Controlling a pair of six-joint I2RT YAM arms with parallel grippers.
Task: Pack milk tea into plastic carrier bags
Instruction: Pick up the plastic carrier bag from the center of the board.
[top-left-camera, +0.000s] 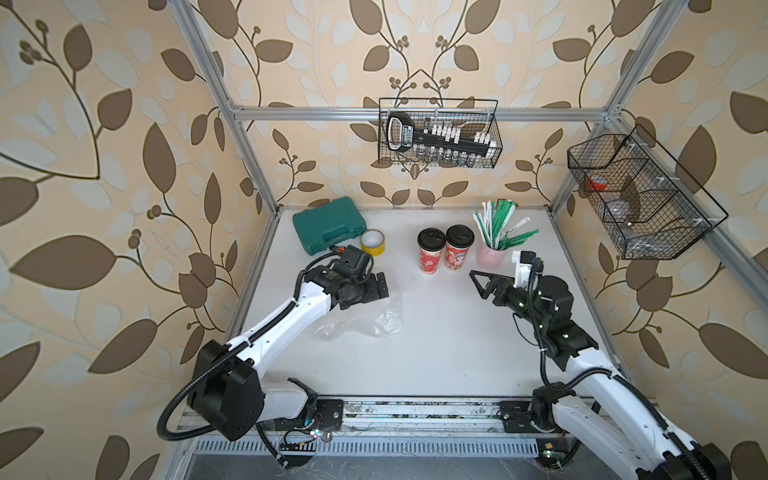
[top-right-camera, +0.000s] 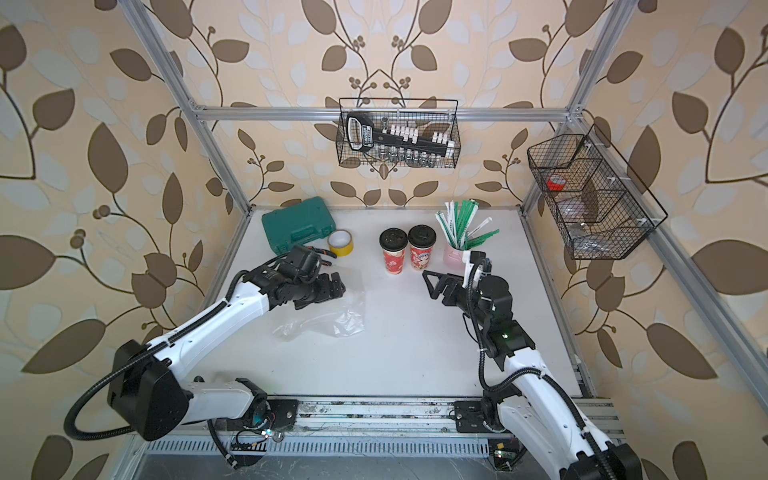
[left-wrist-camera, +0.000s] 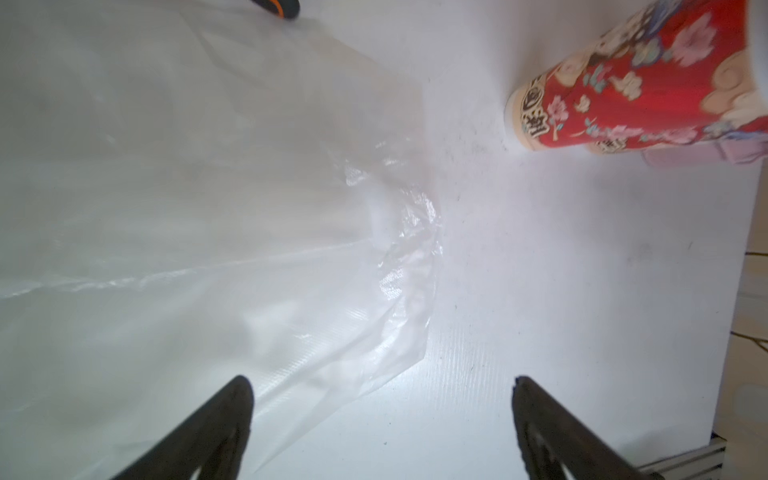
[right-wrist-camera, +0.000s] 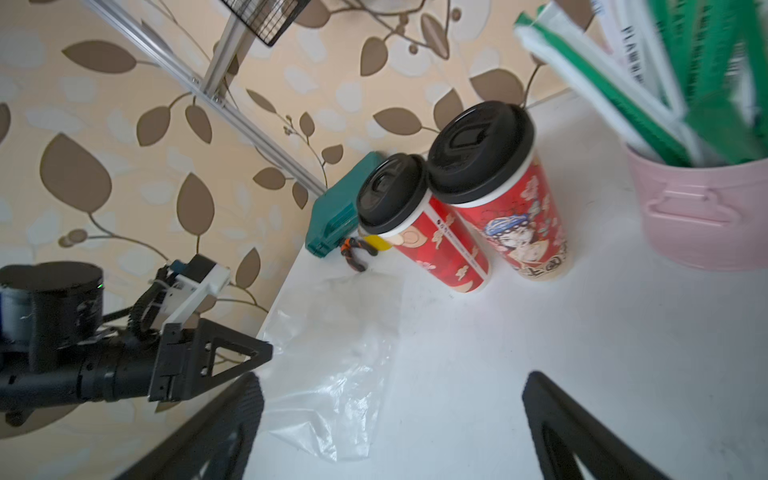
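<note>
Lying flat mid-frame, plastic bag (top-left-camera: 365, 320) — left gripper (top-left-camera: 381, 287) over its far edge, jaws apart, empty; right gripper (top-left-camera: 478, 284) spread too. Beyond, upper centre, milk tea cups (top-left-camera: 429, 251) stand side by side. Pinch one film layer only — mouth must open.

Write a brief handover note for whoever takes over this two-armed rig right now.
Left gripper: jaws open, empty, above the bag's edge.
Right gripper: jaws open, empty, near the cups.
Bag lies crumpled on the table; both cups stand beyond it, lidded.
Done: nothing packed. Left: open the bag, load both cups.
</note>
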